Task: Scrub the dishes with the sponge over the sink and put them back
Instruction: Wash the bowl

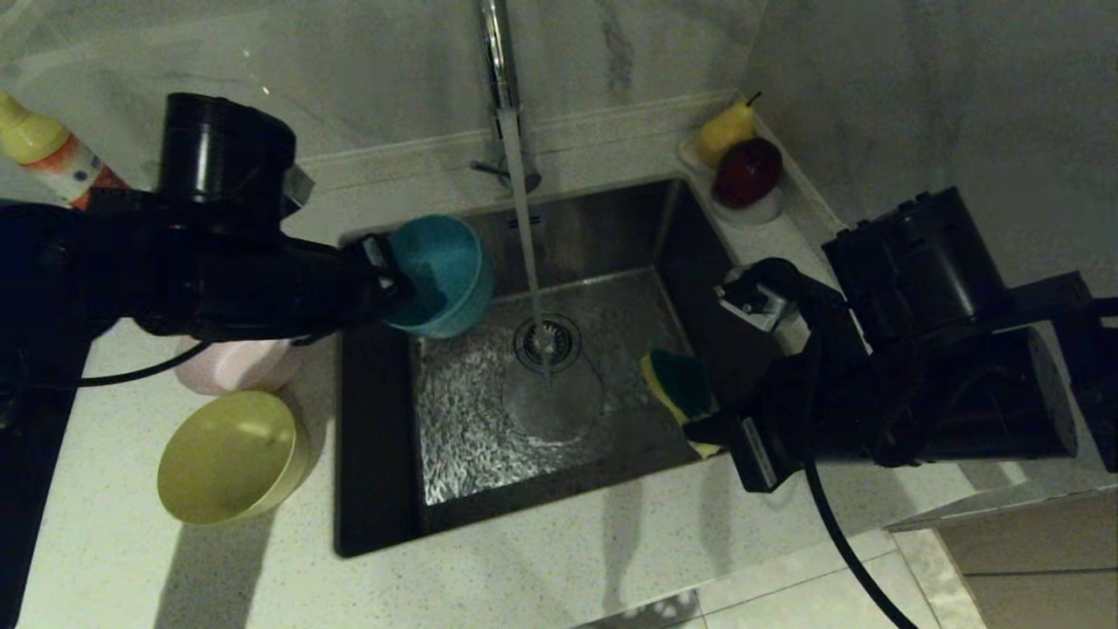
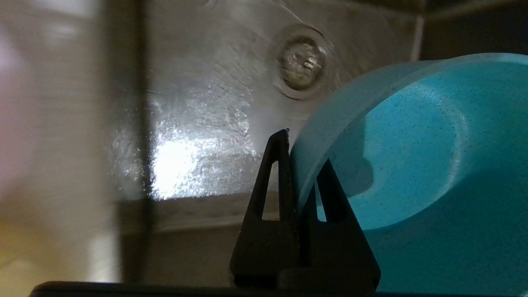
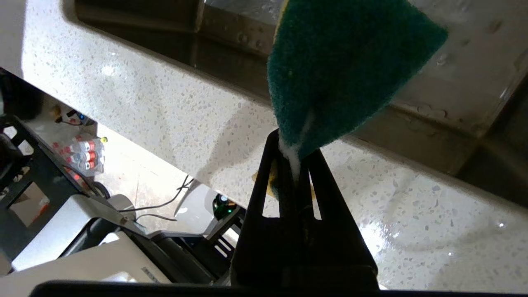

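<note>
My left gripper (image 1: 397,284) has its jaws clamped on the rim of the round light blue plastic bowl (image 1: 441,275), one finger outside the wall and one inside, as the left wrist view shows (image 2: 303,181). The bowl is tilted, held above the large rectangular stainless steel sink (image 1: 559,262), at about ten o'clock from the round drain strainer (image 1: 548,341). A thin stream of water (image 1: 522,218) falls from the tall chrome tap (image 1: 498,61) at twelve o'clock onto the strainer, just beside the bowl.

My right gripper (image 1: 703,428) has its jaws pinched tight on the small rectangular yellow sponge with a dark green scouring side (image 1: 679,384), at about four o'clock from the strainer, over the sink's front edge. In the right wrist view the green face (image 3: 342,70) stands up from the jaws, with a little foam at the pinch.

On the pale speckled bench (image 1: 524,585), at eight o'clock from the sink, sits the round yellow plastic bowl (image 1: 231,454), tilted; just beyond it the round pale pink plastic bowl (image 1: 236,365) is partly hidden under my left arm. At two o'clock a small white dish (image 1: 751,210) holds a yellow pear (image 1: 725,131) and a dark red apple (image 1: 748,170).
</note>
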